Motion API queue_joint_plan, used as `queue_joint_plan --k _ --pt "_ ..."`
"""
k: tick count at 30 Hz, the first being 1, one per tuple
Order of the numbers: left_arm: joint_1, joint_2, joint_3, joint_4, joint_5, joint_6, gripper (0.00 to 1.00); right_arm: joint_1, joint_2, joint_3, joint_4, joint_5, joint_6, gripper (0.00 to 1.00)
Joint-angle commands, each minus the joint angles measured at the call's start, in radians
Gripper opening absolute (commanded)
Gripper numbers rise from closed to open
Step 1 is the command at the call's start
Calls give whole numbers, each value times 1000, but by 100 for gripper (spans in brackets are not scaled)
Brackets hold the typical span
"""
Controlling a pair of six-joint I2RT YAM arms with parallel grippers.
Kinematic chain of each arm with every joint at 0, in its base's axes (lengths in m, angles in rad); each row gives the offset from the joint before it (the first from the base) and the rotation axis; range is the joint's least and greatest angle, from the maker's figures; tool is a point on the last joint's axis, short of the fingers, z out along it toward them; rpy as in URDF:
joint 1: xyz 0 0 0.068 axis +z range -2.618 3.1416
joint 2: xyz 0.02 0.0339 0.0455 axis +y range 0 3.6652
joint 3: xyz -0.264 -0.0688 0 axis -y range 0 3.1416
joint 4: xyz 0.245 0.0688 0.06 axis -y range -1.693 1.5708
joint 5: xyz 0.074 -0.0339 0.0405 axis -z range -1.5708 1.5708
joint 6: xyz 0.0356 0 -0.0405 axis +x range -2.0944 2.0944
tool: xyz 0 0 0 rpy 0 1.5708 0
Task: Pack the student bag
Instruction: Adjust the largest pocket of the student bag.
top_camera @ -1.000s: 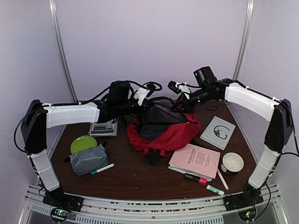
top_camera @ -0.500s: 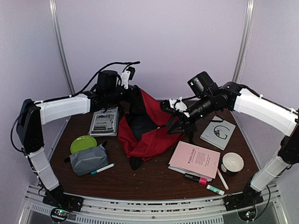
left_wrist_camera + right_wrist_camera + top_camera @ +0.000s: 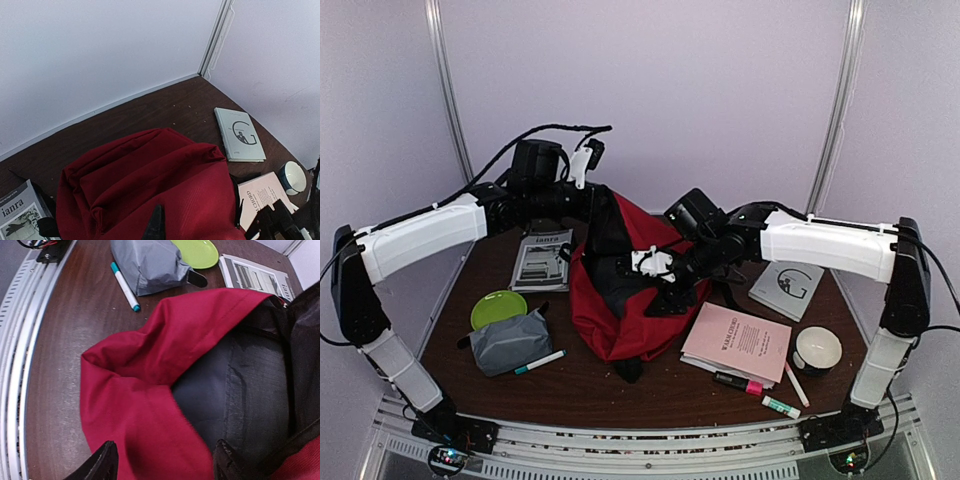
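Brown table: student bag, green plate, grey pouch, marker, magazine, pink booklet, bowl.

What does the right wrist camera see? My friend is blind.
An open red bag with dark grey lining fills the view, the right gripper open over it. Beyond lie a pen, grey pouch and green plate.

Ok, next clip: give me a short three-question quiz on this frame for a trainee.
1. True or false: the green plate lies beside the grey pouch.
2. Which lies nearest the white cup? A pink notebook; B green plate; C grey pouch.
3. Which gripper is open at the mouth of the student bag?
Key: 1 true; 2 A; 3 right gripper.
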Motion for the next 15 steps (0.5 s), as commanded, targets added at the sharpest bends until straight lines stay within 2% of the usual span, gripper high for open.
queue_joint_plan --k 1,3,6,10,15 --pt "4 -52 37 -27 66 12 0 6 27 -4 87 185 -13 66" --pt "4 -61 25 -32 45 -6 0 -11 39 -27 71 271 -41 65" --pt "4 -64 11 -40 14 3 0 -90 33 -82 69 279 -57 63" --pt "4 -32 -1 -66 -39 15 0 -164 42 -73 -16 286 -107 61" --pt "15 18 -33 -9 9 -35 0 -99 -11 -69 -145 199 -227 61"
